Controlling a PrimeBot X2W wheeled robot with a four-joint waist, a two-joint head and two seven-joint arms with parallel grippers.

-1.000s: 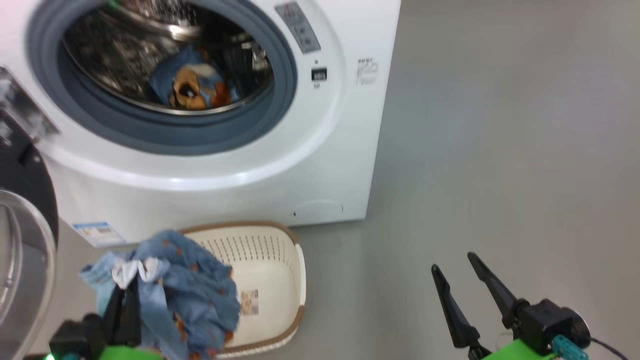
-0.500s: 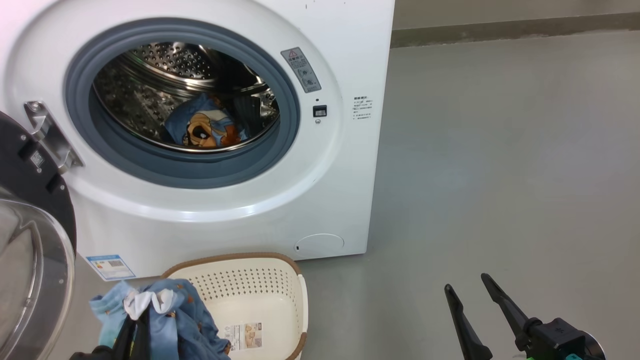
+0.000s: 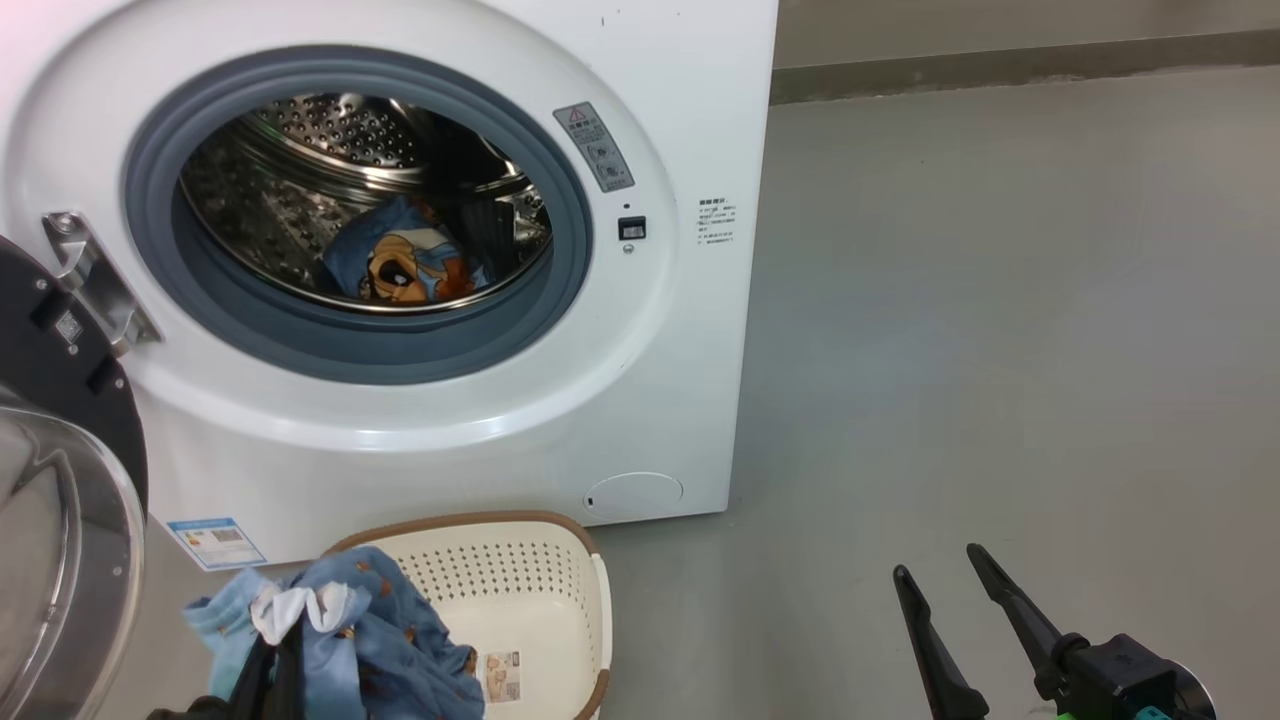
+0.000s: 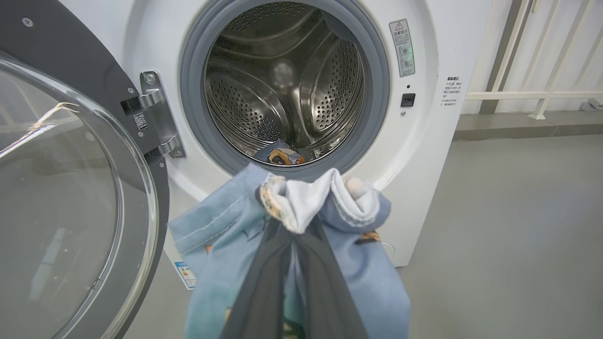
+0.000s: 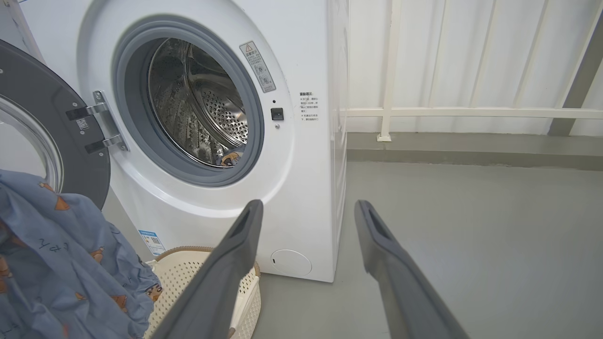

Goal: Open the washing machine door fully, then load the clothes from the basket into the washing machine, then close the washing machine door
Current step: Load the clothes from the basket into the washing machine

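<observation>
Seen from the head, the washing machine (image 3: 480,430) has its door (image 3: 60,560) swung wide at left, leaving the drum (image 3: 300,200) mouth free; a first garment (image 3: 405,265) lies inside, and the basket (image 3: 570,600) sits just before the machine. Along the left wrist, the left gripper (image 4: 292,235) is clamped on the second garment (image 4: 367,263), fingers aimed at the mouth, apparently for loading. Along the right wrist, the right gripper (image 5: 309,207) is spread wide and empty, parked low, beside the loading path.

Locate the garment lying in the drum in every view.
Head view: drum garment, low inside the grey ring.
Left wrist view: drum garment, above the ring's bottom.
Right wrist view: drum garment, a sliver low inside the ring.
Shared landmark: black latch slot right of the ring.
</observation>
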